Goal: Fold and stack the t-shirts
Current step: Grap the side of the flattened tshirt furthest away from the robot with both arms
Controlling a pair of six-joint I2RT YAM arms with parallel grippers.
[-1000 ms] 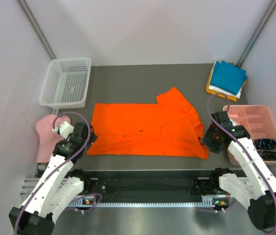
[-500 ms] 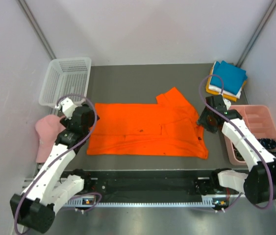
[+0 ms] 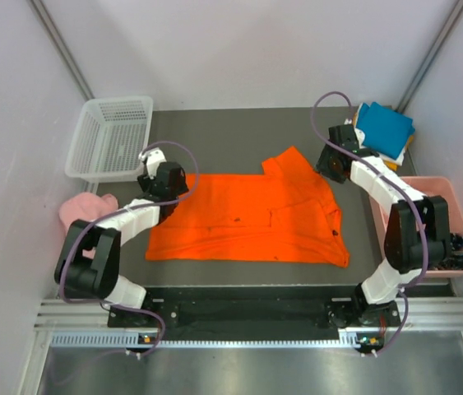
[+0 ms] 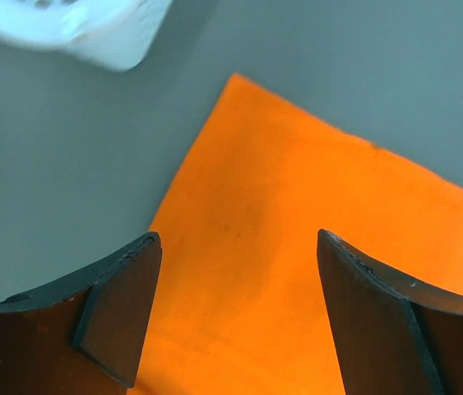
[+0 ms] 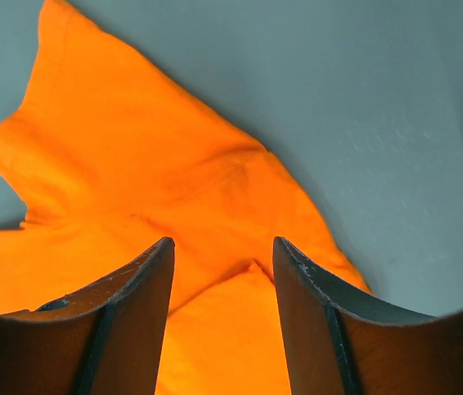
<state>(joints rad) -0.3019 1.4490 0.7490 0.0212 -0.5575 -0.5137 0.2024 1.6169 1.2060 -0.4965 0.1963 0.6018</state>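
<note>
Grippers (image 4: 235, 247) (image 5: 223, 244) parted, empty, over orange t-shirt (image 3: 247, 218)

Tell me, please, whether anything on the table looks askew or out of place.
The orange t-shirt lies flat on its left half, but its right end is rumpled, with a sleeve flap jutting toward the far edge. Nothing looks spilled or damaged.

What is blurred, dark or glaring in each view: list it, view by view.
Top external: evenly lit and sharp, no glare. Left wrist: basket corner smeared, shirt edge soft, jaws dark. Right wrist: shirt folds fairly sharp, jaws in dark silhouette.
</note>
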